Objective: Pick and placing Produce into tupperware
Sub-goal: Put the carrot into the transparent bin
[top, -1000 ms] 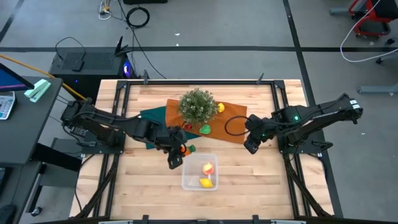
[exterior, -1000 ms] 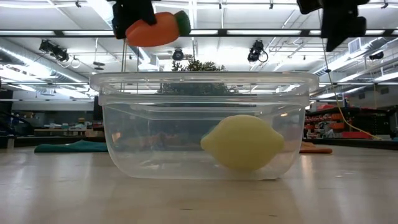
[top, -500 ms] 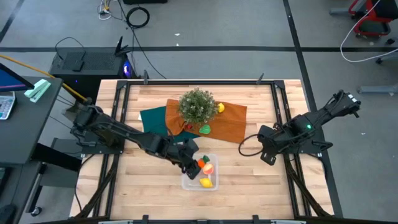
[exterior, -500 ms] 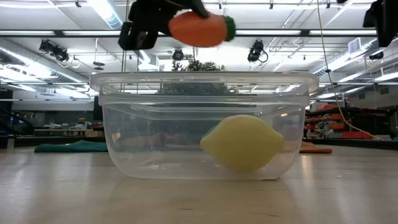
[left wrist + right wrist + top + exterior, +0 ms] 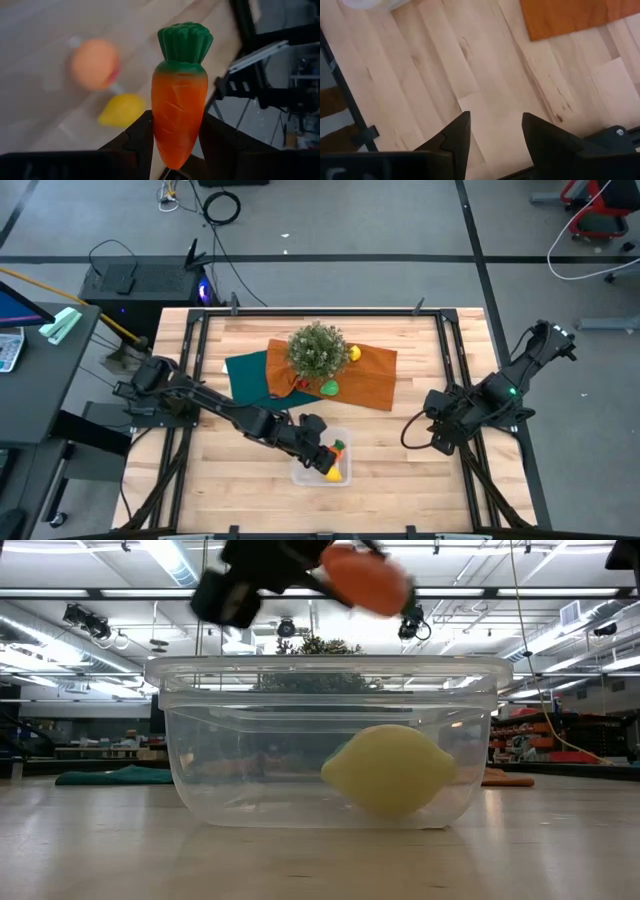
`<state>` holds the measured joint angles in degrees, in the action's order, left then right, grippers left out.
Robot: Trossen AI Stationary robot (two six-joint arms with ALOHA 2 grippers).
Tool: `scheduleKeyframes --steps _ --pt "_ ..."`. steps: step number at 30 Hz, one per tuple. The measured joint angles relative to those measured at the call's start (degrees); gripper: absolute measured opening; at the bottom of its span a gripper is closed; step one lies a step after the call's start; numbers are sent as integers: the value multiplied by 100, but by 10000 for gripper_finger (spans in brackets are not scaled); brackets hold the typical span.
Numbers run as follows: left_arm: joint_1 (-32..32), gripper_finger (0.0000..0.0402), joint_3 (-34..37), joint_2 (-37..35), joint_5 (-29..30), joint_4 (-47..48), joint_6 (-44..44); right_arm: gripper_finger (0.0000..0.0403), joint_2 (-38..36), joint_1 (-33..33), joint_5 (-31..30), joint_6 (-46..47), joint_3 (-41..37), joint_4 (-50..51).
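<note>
Orange carrot (image 5: pixel 179 112) sits pinched in the left end effector (image 5: pixel 322 455), raised above the clear tupperware (image 5: pixel 180 740). Inside that box lie a lemon (image 5: pixel 390 768) and a peach-coloured fruit (image 5: pixel 94 64), which the arm hides from above. Beyond the box, a second lemon (image 5: pixel 354 353) and green piece (image 5: pixel 329 388) rest on the orange cloth (image 5: pixel 375 380). Right end effector (image 5: pixel 492 135) hangs narrowly parted and empty near the surface's (image 5: pixel 240 480) edge, well right of the box.

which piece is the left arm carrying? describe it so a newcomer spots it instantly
Find the clear tupperware in the wooden table's near half. Directly above it, the left gripper holds a toy carrot between its jaws. It is the only long, orange piece with a green top; the pieces in the box below are rounder.
</note>
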<state>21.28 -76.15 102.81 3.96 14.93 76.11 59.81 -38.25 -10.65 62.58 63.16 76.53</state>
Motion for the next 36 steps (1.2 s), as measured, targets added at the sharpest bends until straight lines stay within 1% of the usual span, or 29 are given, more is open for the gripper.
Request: scheduleKeyframes --steps 2,4,8,11,14,16,18,22,27,32,36 --pt "-54 139 -320 94 -20 409 -188 146 -2 -32 -88 38 0 2" --pt "-129 139 -821 312 -107 849 -442 146 -1 -55 -111 49 0 -3" --pt "-278 138 -1961 780 -253 2442 -817 146 2 -56 -127 175 0 -4" --pt "-371 139 -2647 1167 -281 3600 -1055 146 2 -56 -132 224 0 -4" --pt "-478 139 -3011 1479 -634 4224 -1077 146 -1 -56 -132 235 0 -1" --pt "-513 139 -3067 1635 -840 4325 -1053 146 4 -56 -132 238 0 -26" --pt "-514 139 -3065 1771 -875 4512 -936 146 -1 -56 -134 253 0 -28" --pt "-462 143 -3063 1926 -891 4588 -689 146 1 -56 -163 246 0 -40" --pt "-391 141 -3063 2024 -779 4615 -404 146 2 -56 -235 210 0 -37" --pt "-309 148 -3063 2090 -493 4611 22 146 2 -56 -235 185 0 -35" --pt "-261 145 -3062 2146 -388 4582 295 146 2 -56 -232 182 0 -34"
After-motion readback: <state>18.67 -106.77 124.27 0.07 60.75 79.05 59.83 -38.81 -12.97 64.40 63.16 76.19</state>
